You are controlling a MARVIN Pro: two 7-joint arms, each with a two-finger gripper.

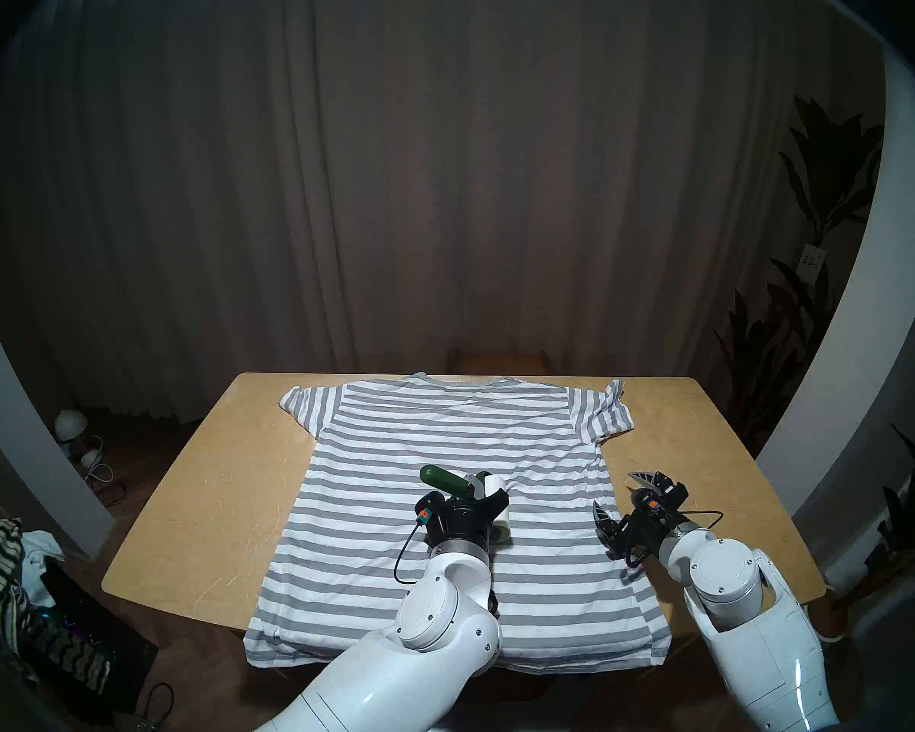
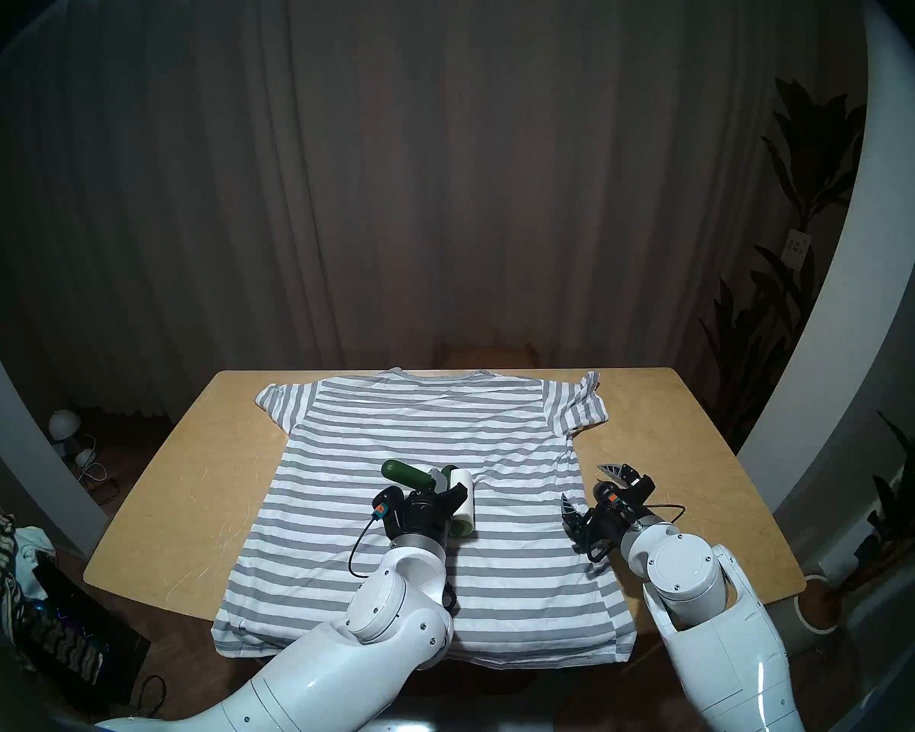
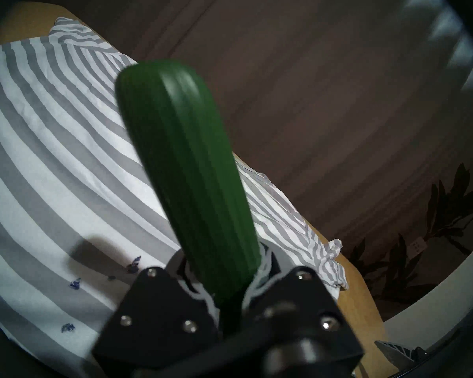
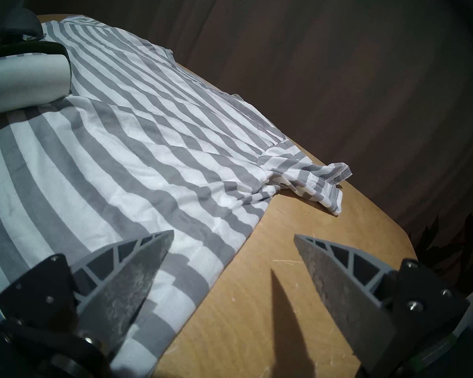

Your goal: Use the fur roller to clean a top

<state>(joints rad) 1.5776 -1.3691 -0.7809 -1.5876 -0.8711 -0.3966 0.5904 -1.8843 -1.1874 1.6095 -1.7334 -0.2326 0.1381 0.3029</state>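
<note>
The left claw point(image 1: 477, 496) is clamping the dark green plastic handle of the white-rolled fur roller point(image 1: 497, 509), its roll lying lengthwise just right of it on the grey-and-white striped T-shirt point(image 1: 445, 424), while the right claw point(image 1: 622, 498) is gaping empty.

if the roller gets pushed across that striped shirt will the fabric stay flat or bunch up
Likely to bunch: the striped shirt looks thin and floppy, already rippled by the fur roller. Its right sleeve lies crumpled. Nothing pins it; the right tool stands open above its edge.
</note>
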